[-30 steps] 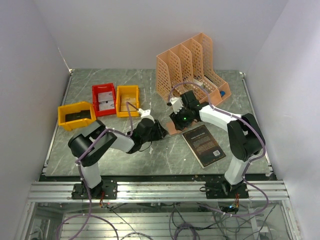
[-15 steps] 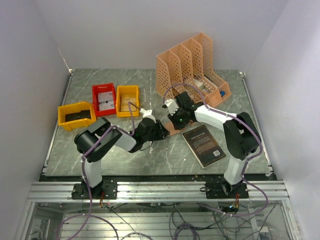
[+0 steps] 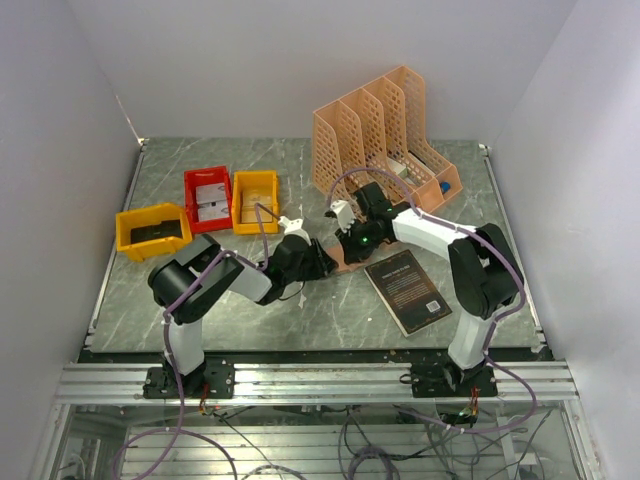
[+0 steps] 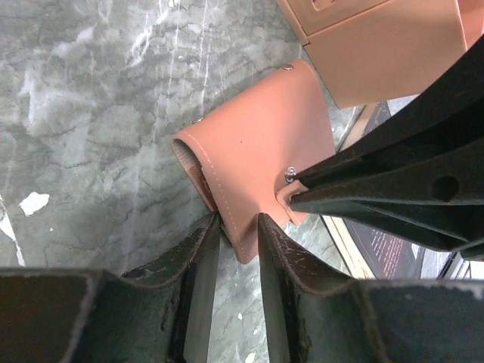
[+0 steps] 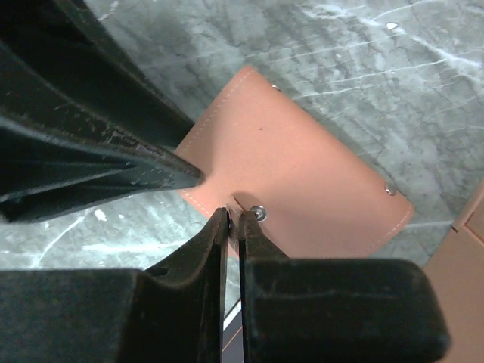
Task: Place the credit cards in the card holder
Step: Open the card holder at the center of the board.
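Observation:
The card holder [image 4: 257,147], a salmon-pink folded wallet with metal snaps, lies on the marble between both arms [image 3: 338,261]. My left gripper [image 4: 238,221] straddles its near corner, and both fingers press on the leather. My right gripper [image 5: 234,213] is shut on a thin edge of the card holder [image 5: 302,174] beside a snap. In the left wrist view its black fingers [image 4: 378,181] come in from the right. Pale grey flat pieces that look like credit cards [image 3: 209,197] lie in the red bin. In the top view the left gripper [image 3: 325,265] and right gripper [image 3: 350,250] meet over the holder.
A black book [image 3: 407,290] lies just right of the holder. The peach lattice file organizer [image 3: 385,135] stands behind it. A red bin [image 3: 190,192] and two yellow bins [image 3: 270,200] [image 3: 152,232] sit at the back left.
My right gripper has closed on the holder's edge, and its wrist has shifted a little to the left. The left gripper has held its place on the corner.

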You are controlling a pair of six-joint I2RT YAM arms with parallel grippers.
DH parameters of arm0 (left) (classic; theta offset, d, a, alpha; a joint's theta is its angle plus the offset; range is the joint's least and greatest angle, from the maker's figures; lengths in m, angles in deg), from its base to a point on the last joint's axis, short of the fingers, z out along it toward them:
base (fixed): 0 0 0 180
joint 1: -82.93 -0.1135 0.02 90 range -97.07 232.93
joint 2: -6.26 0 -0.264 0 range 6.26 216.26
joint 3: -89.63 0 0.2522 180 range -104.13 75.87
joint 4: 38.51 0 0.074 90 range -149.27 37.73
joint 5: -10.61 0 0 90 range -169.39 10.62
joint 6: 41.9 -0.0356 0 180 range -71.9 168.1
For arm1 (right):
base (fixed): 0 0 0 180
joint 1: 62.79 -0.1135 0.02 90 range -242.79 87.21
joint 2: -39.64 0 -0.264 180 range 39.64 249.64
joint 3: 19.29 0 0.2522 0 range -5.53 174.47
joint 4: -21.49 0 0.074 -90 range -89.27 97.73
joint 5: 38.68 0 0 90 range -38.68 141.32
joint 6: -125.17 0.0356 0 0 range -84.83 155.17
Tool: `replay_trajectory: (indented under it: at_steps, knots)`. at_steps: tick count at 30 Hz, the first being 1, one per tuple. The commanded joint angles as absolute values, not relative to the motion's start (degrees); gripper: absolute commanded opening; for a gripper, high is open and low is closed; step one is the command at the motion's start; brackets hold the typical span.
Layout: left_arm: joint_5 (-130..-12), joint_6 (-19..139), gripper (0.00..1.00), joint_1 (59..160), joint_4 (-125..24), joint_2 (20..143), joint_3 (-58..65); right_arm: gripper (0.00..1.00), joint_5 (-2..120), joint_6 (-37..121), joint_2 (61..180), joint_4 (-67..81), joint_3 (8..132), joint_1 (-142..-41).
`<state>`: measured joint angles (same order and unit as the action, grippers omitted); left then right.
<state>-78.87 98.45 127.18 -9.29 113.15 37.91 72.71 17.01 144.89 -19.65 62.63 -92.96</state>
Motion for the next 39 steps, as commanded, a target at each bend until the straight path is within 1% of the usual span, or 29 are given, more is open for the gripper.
replay_trajectory:
  at_steps: [1, 5, 9, 12, 14, 19, 22, 25, 28, 29, 31, 35, 37, 39]
  knots:
    - [-79.0, 97.0, 0.38, 126.5, -7.2, 112.6, 38.7, 0.00, 83.0, 15.0, 141.5, -20.3, 62.1, -90.5]
    - [-78.7, 95.7, 0.39, 125.9, -5.6, 108.7, 41.4, 0.00, 91.8, 13.1, 137.5, -18.4, 59.7, -86.6]
    - [-78.7, 92.7, 0.52, 125.9, -3.7, 102.4, 45.3, 0.00, 96.8, 10.8, 136.8, -18.2, 58.6, -85.0]
    - [-79.9, 89.1, 0.59, 125.9, -5.9, 96.4, 47.4, 0.00, 100.6, 6.6, 138.4, -22.8, 60.2, -84.6]
    - [-79.8, 86.1, 0.62, 125.9, -8.2, 93.7, 48.0, 0.00, 101.9, 4.3, 139.5, -25.3, 61.5, -84.5]
    - [-79.9, 75.4, 0.65, 125.9, -16.1, 90.3, 45.7, 0.00, 101.4, 3.4, 140.5, -26.0, 61.8, -84.4]
    - [-78.1, 69.3, 0.66, 125.8, -18.8, 90.5, 43.7, 0.00, 100.9, 3.7, 140.5, -25.9, 61.8, -84.3]
    - [-73.0, 62.3, 0.66, 125.7, -19.8, 91.9, 42.2, 0.00, 100.7, 3.7, 140.5, -25.8, 61.7, -84.1]
    - [-69.4, 55.5, 0.67, 125.8, -16.6, 93.1, 42.9, 0.00, 100.7, 3.6, 140.7, -26.0, 61.9, -84.0]
    - [-69.2, 53.7, 0.69, 125.8, -14.8, 93.4, 43.6, 0.00, 100.6, 3.5, 140.8, -26.1, 61.9, -84.0]
    - [-69.0, 50.4, 0.70, 125.8, -11.0, 94.3, 44.8, 0.00, 100.7, 3.4, 140.9, -26.2, 62.0, -84.0]
    - [-65.3, 48.1, 0.71, 125.8, -9.8, 98.4, 42.0, 0.00, 100.7, 3.3, 141.2, -26.6, 62.2, -83.9]
    - [-62.8, 48.5, 0.77, 125.8, -8.4, 101.3, 40.6, 0.00, 100.5, 3.2, 141.3, -26.6, 62.3, -83.9]
    - [-61.6, 49.3, 0.80, 125.9, -5.3, 103.7, 40.1, 0.00, 100.4, 3.2, 141.3, -26.7, 62.3, -83.9]
